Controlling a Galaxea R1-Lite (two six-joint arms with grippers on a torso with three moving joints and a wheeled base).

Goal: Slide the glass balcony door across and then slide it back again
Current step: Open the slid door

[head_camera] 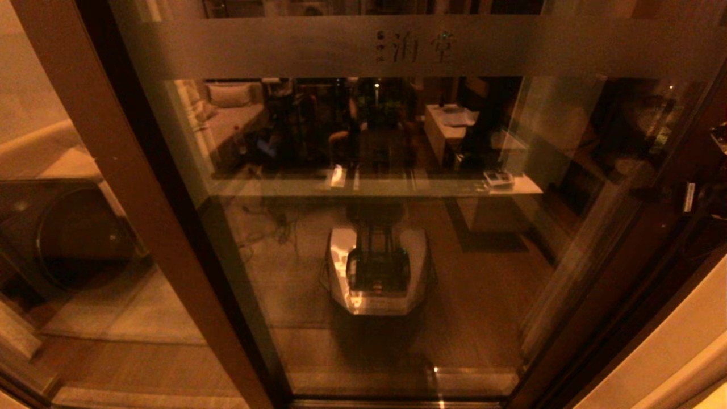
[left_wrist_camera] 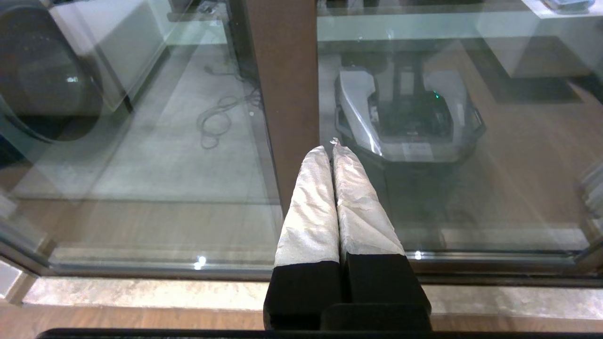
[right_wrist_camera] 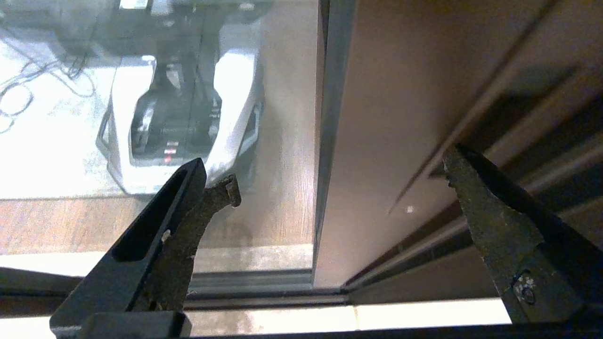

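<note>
Right wrist view: spread right end effector [right_wrist_camera: 339, 174] facing glass balcony door [right_wrist_camera: 377, 117].

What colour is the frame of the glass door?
Dark brown frame; best seen in the left wrist view.

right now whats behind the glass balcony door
Through the glass balcony door, on the left: a pale floor, loose cables and a dark round-fronted appliance. Reflections and the frosted band hide the rest.

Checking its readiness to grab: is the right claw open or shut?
Open: the right claw shows its two fingers spread wide apart, straddling the glass balcony door stile.
</note>
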